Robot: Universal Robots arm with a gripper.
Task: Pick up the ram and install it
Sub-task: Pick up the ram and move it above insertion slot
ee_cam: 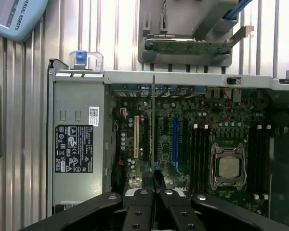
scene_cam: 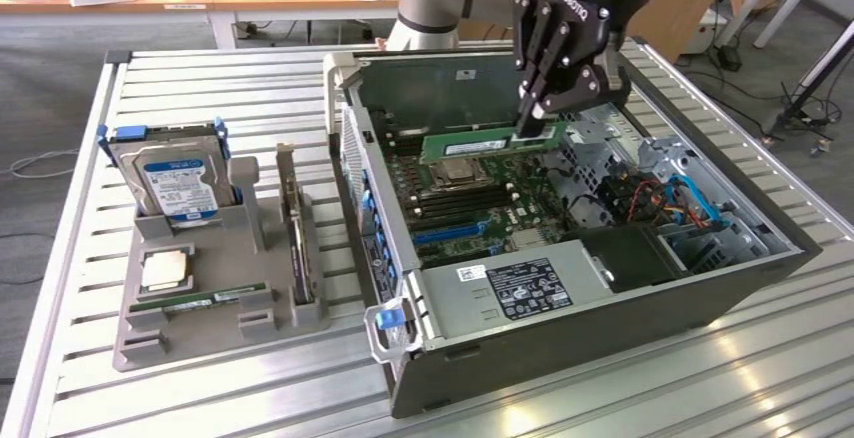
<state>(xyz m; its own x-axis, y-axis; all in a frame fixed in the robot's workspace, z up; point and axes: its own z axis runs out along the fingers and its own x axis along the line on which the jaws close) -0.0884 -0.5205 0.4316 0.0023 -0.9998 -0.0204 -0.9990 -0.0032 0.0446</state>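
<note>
Dial: clock directions are read on the exterior view, with twelve o'clock at its far edge.

Gripper: the gripper [scene_cam: 537,130] hangs over the open computer case [scene_cam: 601,298], toward the case's twelve o'clock side, with its fingers pointing down.

Tool state: the fingers are clamped together on the ram [scene_cam: 474,145], pinching the stick near its three o'clock end.

Ram: it is carried in the air above the motherboard [scene_cam: 494,213], on edge, just over the twelve o'clock side of the CPU socket [scene_cam: 461,173]. It touches nothing but the fingers, as far as can be told.

Long axis: the stick runs roughly nine to three o'clock, its nine o'clock end sticking out free of the grip. In the wrist view the ram [ee_cam: 153,125] is edge-on, a thin line reaching away from the fingertips.

Key relation: the dark memory slots [scene_cam: 430,203] lie at about seven o'clock from the gripper, on the near side of the socket. In the wrist view these slots [ee_cam: 197,144] run parallel to the stick but sit beside it, not under it. So, judging from this, the direction matches but the stick is offset sideways and above the board.

Spare: a second stick [scene_cam: 200,301] lies in the grey holder [scene_cam: 200,328] at nine o'clock, well apart from the case, near the hard drive [scene_cam: 180,183].

Progress: picked up, not yet seated.
</note>
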